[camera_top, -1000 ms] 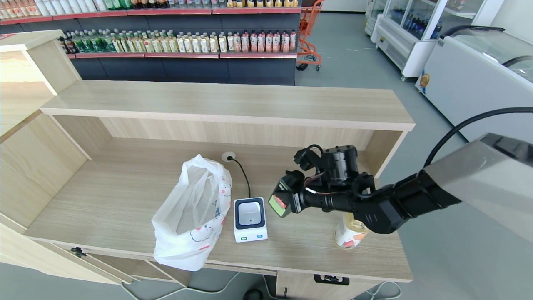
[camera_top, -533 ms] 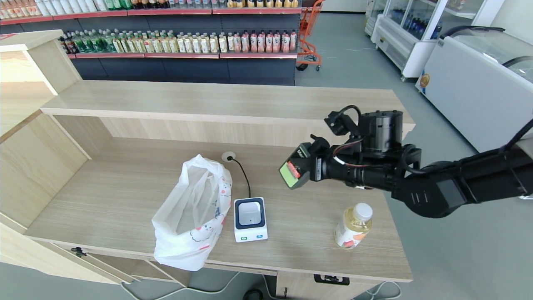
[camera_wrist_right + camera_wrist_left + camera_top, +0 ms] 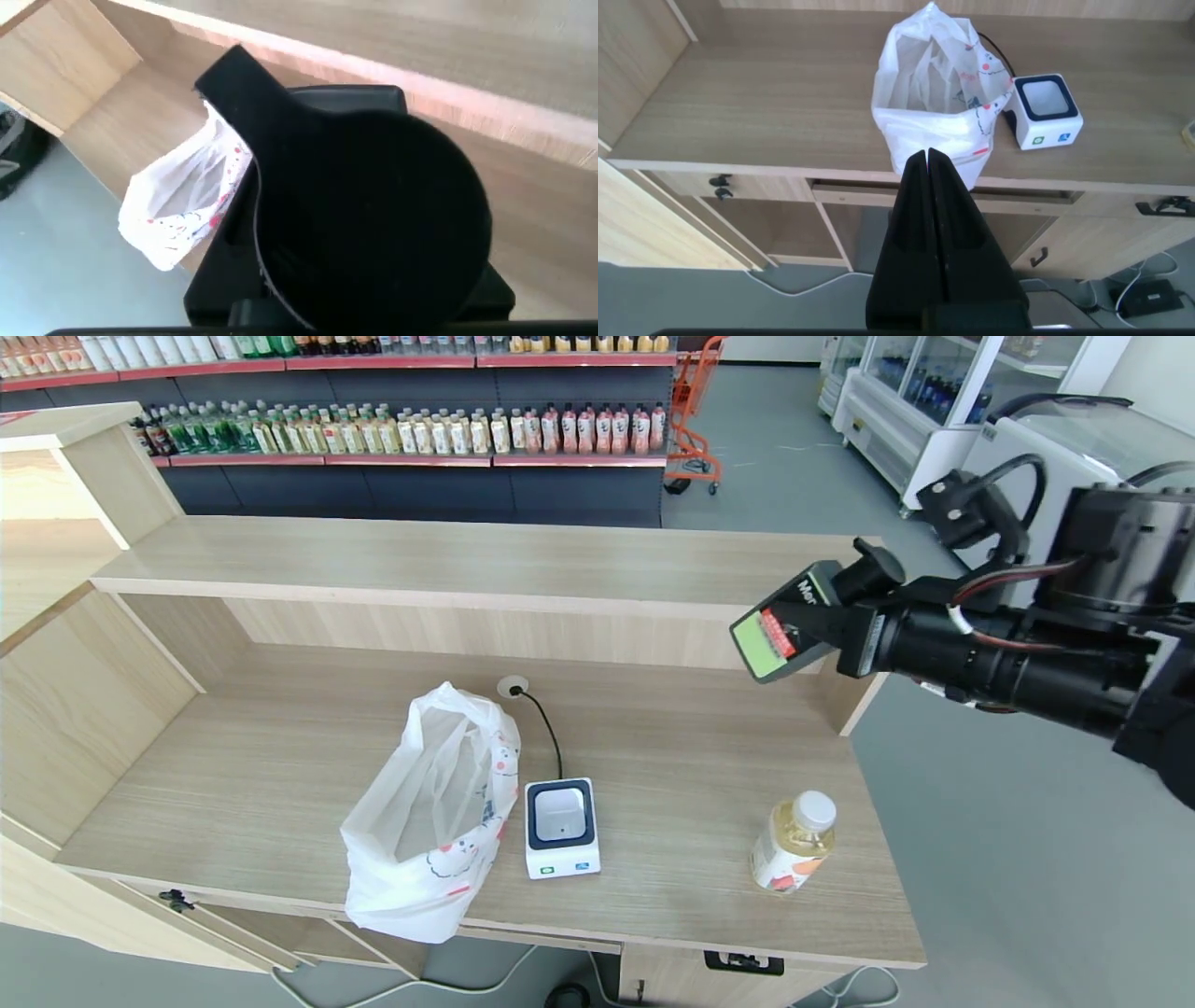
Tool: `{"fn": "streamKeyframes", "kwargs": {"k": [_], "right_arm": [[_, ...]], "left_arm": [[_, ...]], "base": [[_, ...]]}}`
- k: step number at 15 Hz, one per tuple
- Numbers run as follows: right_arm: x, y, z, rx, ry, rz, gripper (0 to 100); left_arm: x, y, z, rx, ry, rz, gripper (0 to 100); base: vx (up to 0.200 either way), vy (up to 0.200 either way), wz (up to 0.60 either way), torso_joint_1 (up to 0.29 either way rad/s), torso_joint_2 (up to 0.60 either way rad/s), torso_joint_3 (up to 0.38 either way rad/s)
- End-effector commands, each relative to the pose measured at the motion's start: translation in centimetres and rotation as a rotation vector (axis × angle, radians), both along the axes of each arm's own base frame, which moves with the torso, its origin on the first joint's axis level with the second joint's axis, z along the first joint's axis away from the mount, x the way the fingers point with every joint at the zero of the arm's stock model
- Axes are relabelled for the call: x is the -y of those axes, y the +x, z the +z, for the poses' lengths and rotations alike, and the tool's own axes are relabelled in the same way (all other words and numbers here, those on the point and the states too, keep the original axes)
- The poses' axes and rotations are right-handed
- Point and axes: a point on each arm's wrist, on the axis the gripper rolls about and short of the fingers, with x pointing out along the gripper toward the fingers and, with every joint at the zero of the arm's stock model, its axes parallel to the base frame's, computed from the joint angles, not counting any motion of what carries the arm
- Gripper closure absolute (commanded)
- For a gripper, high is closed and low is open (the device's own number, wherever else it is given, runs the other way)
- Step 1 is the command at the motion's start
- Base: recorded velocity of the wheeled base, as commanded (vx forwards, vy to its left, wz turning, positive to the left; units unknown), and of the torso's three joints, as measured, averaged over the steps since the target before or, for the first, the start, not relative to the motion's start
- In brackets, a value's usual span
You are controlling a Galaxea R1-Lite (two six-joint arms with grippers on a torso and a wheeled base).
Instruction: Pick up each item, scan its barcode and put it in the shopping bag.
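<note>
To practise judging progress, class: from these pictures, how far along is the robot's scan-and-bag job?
Done: nothing plainly bagged; the shopping bag stands open beside the scanner. In hand: the right claw grips a small green-faced box, held high to the right, away from the scanner. Left: likely scanning and bagging that box, then the bottle standing upright on the counter.

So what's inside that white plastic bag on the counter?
Through the open mouth of the shopping bag only its own crumpled white plastic shows, no item. The bottom is covered by folds, so something small there would be hidden. The bottle stands outside it.
</note>
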Motion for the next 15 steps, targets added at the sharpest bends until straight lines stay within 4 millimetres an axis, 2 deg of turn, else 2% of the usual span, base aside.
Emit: {"fn": "streamKeyframes", "kwargs": {"k": [1,2,3,4,5,6,7,8,9,13,15], "right_arm": [[2.7,-6.6,2.7,0.305,-0.182,0.024,100],[3.4,-8.4,1.9,0.416,-0.338,0.036,100],[4.2,-10.1,0.2,0.513,-0.524,0.022,100],[5.0,-11.0,-1.1,0.578,-0.662,0.012,100],[5.7,-12.9,-2.4,0.754,-0.869,0.048,100],[5.4,-13.3,-2.7,0.899,-0.944,0.178,100],[5.3,-13.3,-2.8,0.942,-0.956,0.221,100],[4.8,-13.7,-2.9,1.208,-1.03,0.363,100],[4.7,-14.0,-1.8,1.474,-1.118,0.343,100],[4.7,-14.8,0.3,2.061,-1.173,0.237,100],[4.1,-16.1,-0.6,2.307,-1.074,0.253,100]], "left_arm": [[0.0,0.0,0.0,0.0,0.0,0.0,100],[0.0,0.0,0.0,0.0,0.0,0.0,100],[0.0,0.0,0.0,0.0,0.0,0.0,100],[0.0,0.0,0.0,0.0,0.0,0.0,100],[0.0,0.0,0.0,0.0,0.0,0.0,100],[0.0,0.0,0.0,0.0,0.0,0.0,100],[0.0,0.0,0.0,0.0,0.0,0.0,100],[0.0,0.0,0.0,0.0,0.0,0.0,100],[0.0,0.0,0.0,0.0,0.0,0.0,100],[0.0,0.0,0.0,0.0,0.0,0.0,100],[0.0,0.0,0.0,0.0,0.0,0.0,100]], "base": [[0.0,0.0,0.0,0.0,0.0,0.0],[0.0,0.0,0.0,0.0,0.0,0.0],[0.0,0.0,0.0,0.0,0.0,0.0],[0.0,0.0,0.0,0.0,0.0,0.0],[0.0,0.0,0.0,0.0,0.0,0.0],[0.0,0.0,0.0,0.0,0.0,0.0],[0.0,0.0,0.0,0.0,0.0,0.0],[0.0,0.0,0.0,0.0,0.0,0.0],[0.0,0.0,0.0,0.0,0.0,0.0],[0.0,0.0,0.0,0.0,0.0,0.0],[0.0,0.0,0.0,0.0,0.0,0.0]]}}
